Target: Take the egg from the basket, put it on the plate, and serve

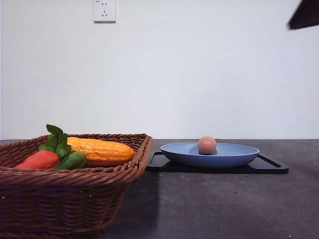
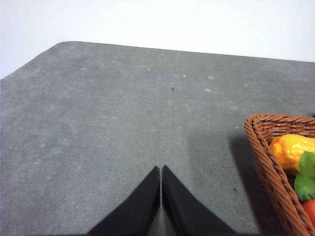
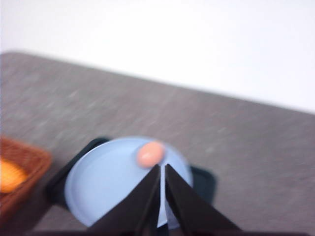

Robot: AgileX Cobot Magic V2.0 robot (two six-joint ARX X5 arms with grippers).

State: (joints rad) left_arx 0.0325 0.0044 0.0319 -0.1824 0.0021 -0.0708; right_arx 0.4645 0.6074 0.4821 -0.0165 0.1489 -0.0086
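Note:
The pinkish-brown egg (image 1: 207,145) lies on the blue plate (image 1: 234,157), which rests on a flat black tray (image 1: 271,167) right of centre. The brown wicker basket (image 1: 65,199) stands at the front left. In the right wrist view, which is blurred, the egg (image 3: 150,154) sits on the plate (image 3: 98,187) just beyond my right gripper (image 3: 162,169), whose fingers are shut with nothing between them. My left gripper (image 2: 161,169) is shut and empty over bare table, left of the basket rim (image 2: 261,157). A dark part of the right arm (image 1: 304,15) shows at the top right.
Inside the basket lie an orange-yellow corn cob (image 1: 99,149), a red carrot (image 1: 40,160) and green leaves (image 1: 60,142). The dark grey table (image 1: 224,204) stretches in front of the tray. A white wall with a socket (image 1: 104,10) stands behind.

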